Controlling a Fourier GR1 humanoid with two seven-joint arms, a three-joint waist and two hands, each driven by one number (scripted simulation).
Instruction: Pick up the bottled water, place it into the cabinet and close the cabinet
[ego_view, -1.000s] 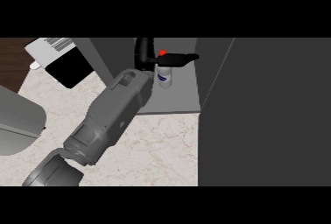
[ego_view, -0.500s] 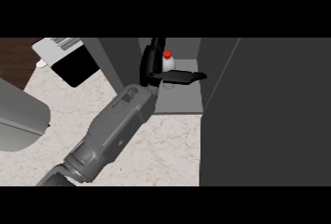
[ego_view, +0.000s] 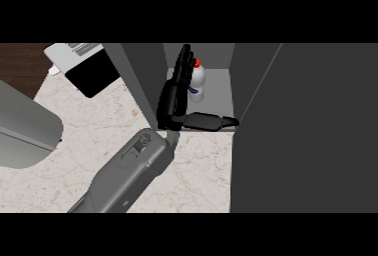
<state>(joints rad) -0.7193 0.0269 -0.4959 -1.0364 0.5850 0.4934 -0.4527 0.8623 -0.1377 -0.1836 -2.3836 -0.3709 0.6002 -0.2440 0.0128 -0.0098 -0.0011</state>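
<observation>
While its fingers run straight and flat up along the inner left wall of the cabinet, the hand (ego_view: 176, 95) holds nothing: the fingers are stretched out rather than curled, and the thumb (ego_view: 210, 121) juts out to the right along the cabinet's front edge, well clear of the fingers. Which of the robot's hands this is cannot be read with certainty from the head view; it enters from the lower left, so it is taken here as the left hand, and no other hand shows. The bottled water (ego_view: 196, 82) stands upright inside the cabinet, just beside the outstretched fingers on their right, its red cap uppermost and its pale body with a dark label below; whether the fingers touch it cannot be told. The grey forearm (ego_view: 125, 172) slants from the lower left edge up to the wrist at the cabinet's mouth, lying over the pale marbled counter (ego_view: 199, 170). The cabinet (ego_view: 218, 95) is open, its light inner floor visible around the bottle, and its dark door (ego_view: 310, 130) fills the right side of the view. At the upper left sits a white and black appliance (ego_view: 85, 67), and a grey rounded object (ego_view: 22, 130) lies at the left edge
</observation>
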